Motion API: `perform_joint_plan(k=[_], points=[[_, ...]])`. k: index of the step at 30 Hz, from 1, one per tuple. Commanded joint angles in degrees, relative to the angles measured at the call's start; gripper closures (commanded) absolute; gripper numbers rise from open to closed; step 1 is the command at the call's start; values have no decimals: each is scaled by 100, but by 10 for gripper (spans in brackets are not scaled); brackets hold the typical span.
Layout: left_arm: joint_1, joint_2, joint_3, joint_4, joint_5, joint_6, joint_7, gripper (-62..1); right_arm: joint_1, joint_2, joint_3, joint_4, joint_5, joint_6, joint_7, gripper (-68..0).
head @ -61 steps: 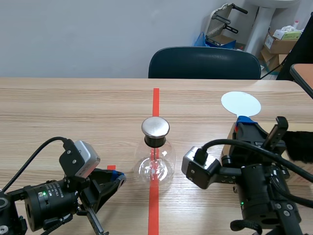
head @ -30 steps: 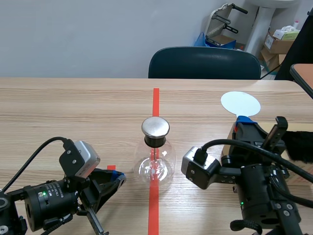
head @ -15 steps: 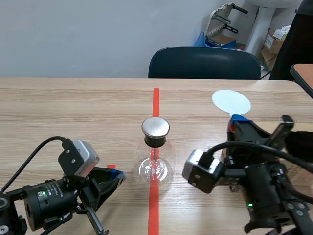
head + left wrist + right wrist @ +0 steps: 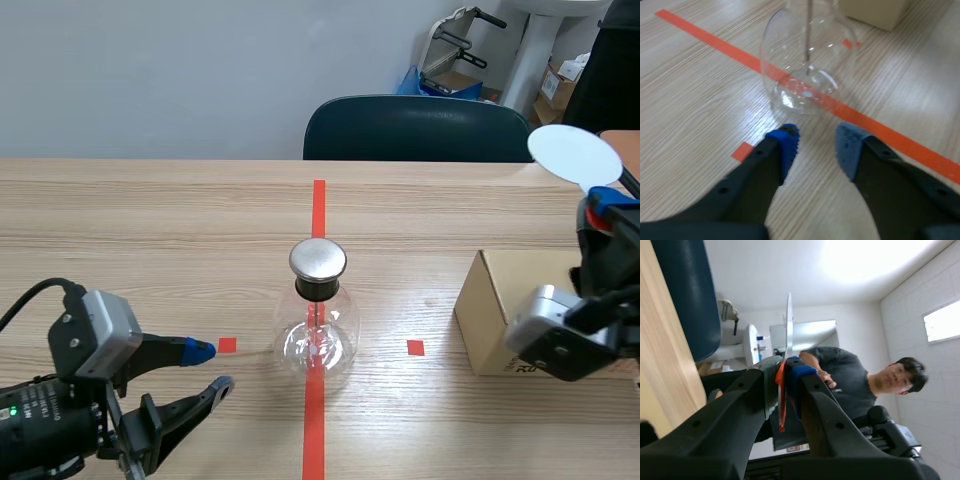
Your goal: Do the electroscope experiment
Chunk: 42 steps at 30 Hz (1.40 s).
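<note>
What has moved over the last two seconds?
The right claw, still shut on the white disc, rose and swung out to the right, uncovering the cardboard box. The left claw, open, pulled back from the flask. Flask and box stayed put.

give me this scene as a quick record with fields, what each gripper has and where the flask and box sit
flask: glass, metal cap, upright on the red tape line
left gripper: open, low over the table, just short of the flask, not touching it
right gripper: shut on the white disc, held high at the table's right side
box: cardboard, on the table right of the flask
chair: beyond the far edge
</note>
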Motion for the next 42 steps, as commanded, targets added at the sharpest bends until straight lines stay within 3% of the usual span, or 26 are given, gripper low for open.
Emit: perform_joint_plan(k=[1, 4, 8, 14, 22, 27, 36, 42], points=[[101, -236, -9, 221, -177, -20, -109, -348, 37, -35, 168, -13, 164, -66, 258, -10], [295, -619, -9, 490, -487, -61, -352, -425, 39, -199, 610, -256, 323, -212, 903, -10], [514, -1095, -9, 890, -669, -236, -507, -438, 42, -361, 1058, -715, 433, -540, 1578, -10], [855, -1779, -9, 1502, -669, -531, -688, -439, 72, -367, 1412, -1217, 529, -540, 1722, -11], [1384, -2437, -9, 2068, -664, -667, -1388, -439, 90, -501, 1853, -1749, 1027, -540, 2441, -11], [1593, -2632, -9, 2221, -662, -664, -1698, -439, 127, -527, 2048, -2015, 1233, -540, 2824, -11], [1637, -2643, -9, 2240, -662, -754, -1703, -439, 623, -345, 2166, -2747, 1071, -540, 2975, -11], [1635, -2643, -9, 2240, -332, -350, -1589, -439, 835, -197, 2159, -3178, 726, -540, 2662, -10]])
